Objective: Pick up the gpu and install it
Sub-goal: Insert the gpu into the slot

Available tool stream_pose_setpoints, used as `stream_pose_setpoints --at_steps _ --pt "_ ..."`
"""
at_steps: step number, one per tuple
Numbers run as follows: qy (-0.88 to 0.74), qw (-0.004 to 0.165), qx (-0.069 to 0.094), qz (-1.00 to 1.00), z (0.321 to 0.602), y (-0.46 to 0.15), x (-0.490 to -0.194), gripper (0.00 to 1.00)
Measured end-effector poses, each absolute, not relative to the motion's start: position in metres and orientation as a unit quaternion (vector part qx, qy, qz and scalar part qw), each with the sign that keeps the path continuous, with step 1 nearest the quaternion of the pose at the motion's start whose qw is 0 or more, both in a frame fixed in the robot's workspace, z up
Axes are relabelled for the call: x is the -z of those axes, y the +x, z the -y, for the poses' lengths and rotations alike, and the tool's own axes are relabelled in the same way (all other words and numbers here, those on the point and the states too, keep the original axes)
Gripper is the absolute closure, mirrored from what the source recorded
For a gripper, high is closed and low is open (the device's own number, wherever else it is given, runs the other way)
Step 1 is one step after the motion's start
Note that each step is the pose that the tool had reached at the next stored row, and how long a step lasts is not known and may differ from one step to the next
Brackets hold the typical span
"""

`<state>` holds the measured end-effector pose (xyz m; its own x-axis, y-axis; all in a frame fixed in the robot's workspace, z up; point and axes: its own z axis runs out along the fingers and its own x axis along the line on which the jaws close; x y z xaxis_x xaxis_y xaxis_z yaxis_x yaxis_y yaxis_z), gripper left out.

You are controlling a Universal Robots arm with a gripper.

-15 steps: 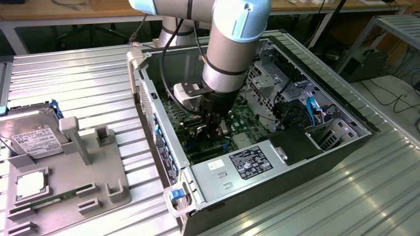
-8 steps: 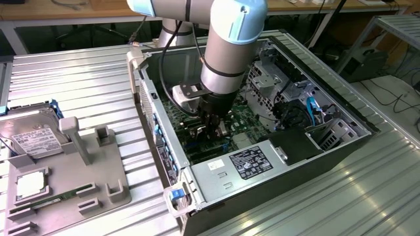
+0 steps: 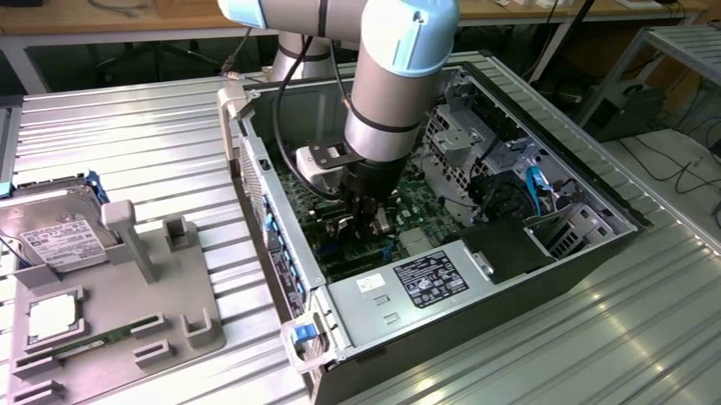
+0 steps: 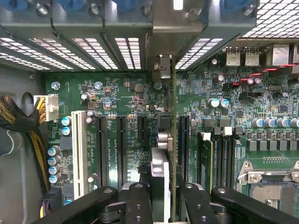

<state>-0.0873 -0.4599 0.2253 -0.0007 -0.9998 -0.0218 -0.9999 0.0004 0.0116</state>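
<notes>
Jaws clamped on the gpu (image 4: 161, 186), the gripper (image 3: 363, 221) holds the card edge-down over the motherboard (image 4: 121, 98) inside the open computer case (image 3: 586, 245) (bracket end toward twelve o'clock, at the rear slot openings), aligning it with the expansion slots.

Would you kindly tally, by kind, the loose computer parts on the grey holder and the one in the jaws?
Hard drive: 1
Square silvery chip: 1
Memory stick: 1
gpu: 1
Total: 4
</notes>
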Motion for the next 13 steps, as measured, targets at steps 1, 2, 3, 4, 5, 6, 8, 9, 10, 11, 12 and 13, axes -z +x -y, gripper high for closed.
stream_pose_setpoints --at_steps 1,2,3,4,5,6,8,9,10,11,12,13 --pt "-0.707 0.004 -0.012 -0.707 0.46 -0.087 -0.225 0.72" --pt "-0.707 0.005 -0.013 -0.707 0.459 -0.087 -0.225 0.72" --pt "-0.707 0.005 -0.012 -0.707 0.46 -0.087 -0.224 0.71" --pt "-0.707 0.004 -0.012 -0.707 0.46 -0.087 -0.226 0.71" --pt "-0.707 0.003 -0.012 -0.707 0.46 -0.087 -0.227 0.64" --pt "-0.707 0.004 -0.012 -0.707 0.46 -0.087 -0.229 0.64" --pt "-0.707 0.004 -0.012 -0.707 0.46 -0.087 -0.235 0.64" --pt "-0.707 0.004 -0.012 -0.707 0.46 -0.087 -0.239 0.64" --pt "-0.707 0.004 -0.012 -0.707 0.46 -0.087 -0.243 0.64" --pt "-0.707 0.003 -0.012 -0.707 0.46 -0.087 -0.247 0.64" --pt "-0.707 0.004 -0.012 -0.707 0.46 -0.087 -0.253 0.64" --pt "-0.707 0.004 -0.012 -0.707 0.46 -0.087 -0.257 0.64"
